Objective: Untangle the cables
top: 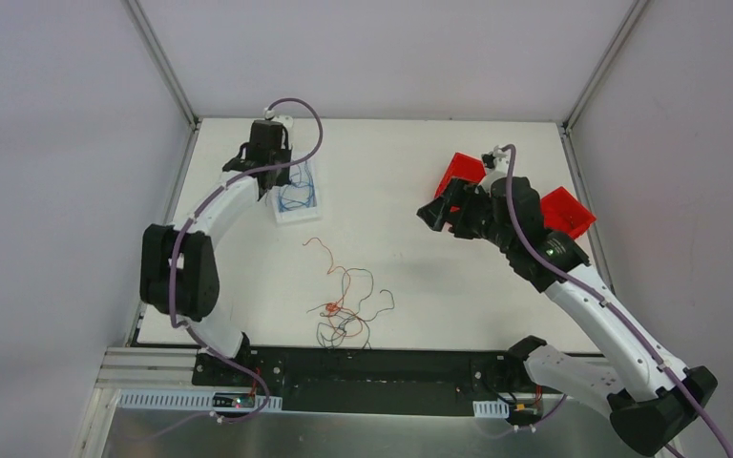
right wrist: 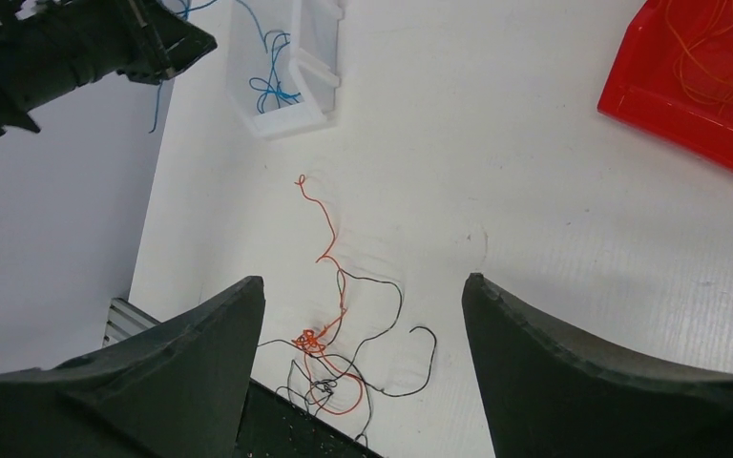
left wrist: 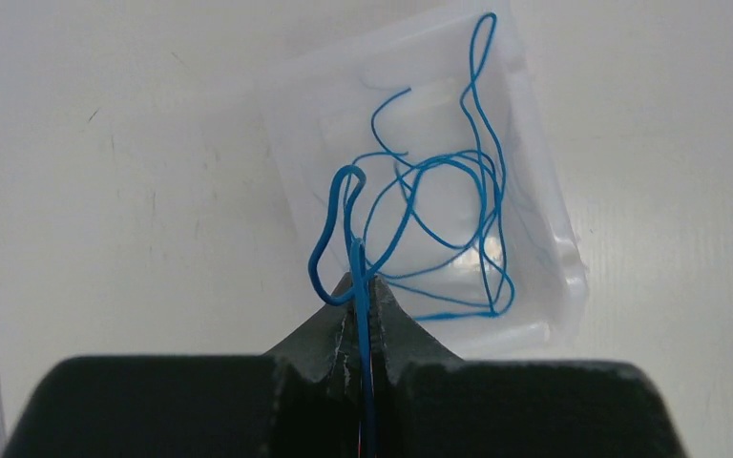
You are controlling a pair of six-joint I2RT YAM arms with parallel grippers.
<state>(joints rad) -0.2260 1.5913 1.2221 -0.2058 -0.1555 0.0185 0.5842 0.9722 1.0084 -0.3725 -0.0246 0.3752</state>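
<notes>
A tangle of orange and black cables (top: pixel 344 315) lies near the table's front edge, with one orange strand trailing up toward the middle; the right wrist view shows this tangle (right wrist: pixel 329 353) too. My left gripper (left wrist: pixel 363 283) is shut on a blue cable that loops up from its tips. It hovers at the left edge of a clear tray (left wrist: pixel 558 248) holding several blue cables (left wrist: pixel 449 210). From the top view the left gripper (top: pixel 272 162) is at the table's far left. My right gripper (right wrist: pixel 363 291) stands open and empty, high above the table, right of centre (top: pixel 442 216).
Two red bins stand at the right: one (top: pixel 460 170) behind the right gripper, one (top: pixel 569 212) by the right wall. The red bin (right wrist: pixel 692 100) in the right wrist view holds orange cables (right wrist: pixel 725 43). A black rail (top: pixel 372 367) borders the table's near edge.
</notes>
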